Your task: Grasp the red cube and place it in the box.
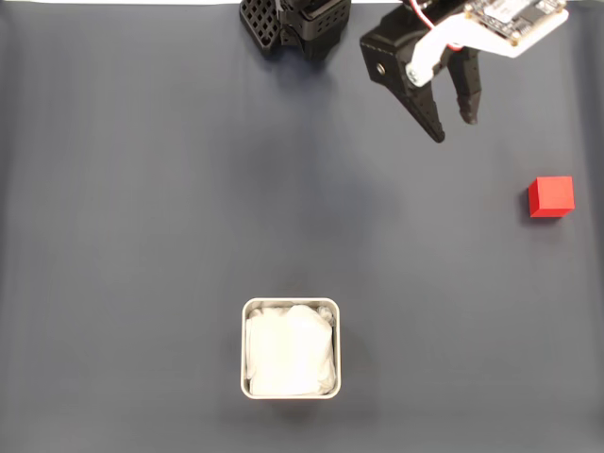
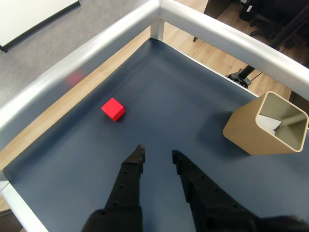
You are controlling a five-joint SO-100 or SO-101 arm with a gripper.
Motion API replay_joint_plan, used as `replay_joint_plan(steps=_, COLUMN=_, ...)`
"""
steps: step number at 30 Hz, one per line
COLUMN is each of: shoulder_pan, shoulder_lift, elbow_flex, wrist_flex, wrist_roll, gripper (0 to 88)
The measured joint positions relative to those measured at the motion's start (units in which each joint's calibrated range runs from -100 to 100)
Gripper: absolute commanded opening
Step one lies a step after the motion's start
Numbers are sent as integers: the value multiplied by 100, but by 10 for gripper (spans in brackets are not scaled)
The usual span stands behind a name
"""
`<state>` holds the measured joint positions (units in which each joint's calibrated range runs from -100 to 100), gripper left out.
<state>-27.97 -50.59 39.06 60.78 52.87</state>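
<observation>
Red and matte, the red cube [image 1: 551, 196] sits alone at about three o'clock on the dark worktop [image 1: 142, 236] in the fixed view, well apart from everything else; in the wrist view it lies at roughly eleven o'clock from the fingertips, near the worktop's pale metal rail [image 2: 87, 53]. It looks small, rigid and light, with flat, square faces and crisp edges, so I judge it will not deform or crack under a pinch. Its dull finish should give fair friction. The sensible hold is across two opposite flat faces, centred, with the fingers squared to the sides so it does not twist out.

The claw [image 1: 453, 127] hangs at about one o'clock in the fixed view, fingers parted with nothing between them, well short of the cube. Its fingers are black, hard plastic, tapering to blunt points.

The box [image 1: 291, 348] stands at six o'clock: a square tan container with rounded corners, lined with crumpled white soft material. The same tan, open-topped container [image 2: 265, 125] with rounded corners stands at about three o'clock in the wrist view.
</observation>
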Motion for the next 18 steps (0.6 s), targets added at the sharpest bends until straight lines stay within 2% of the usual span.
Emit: replay_joint_plan(steps=18, shoulder_pan=-89, shoulder_lift=721, elbow_flex=325, wrist_flex=-963, wrist_roll=39, gripper=280)
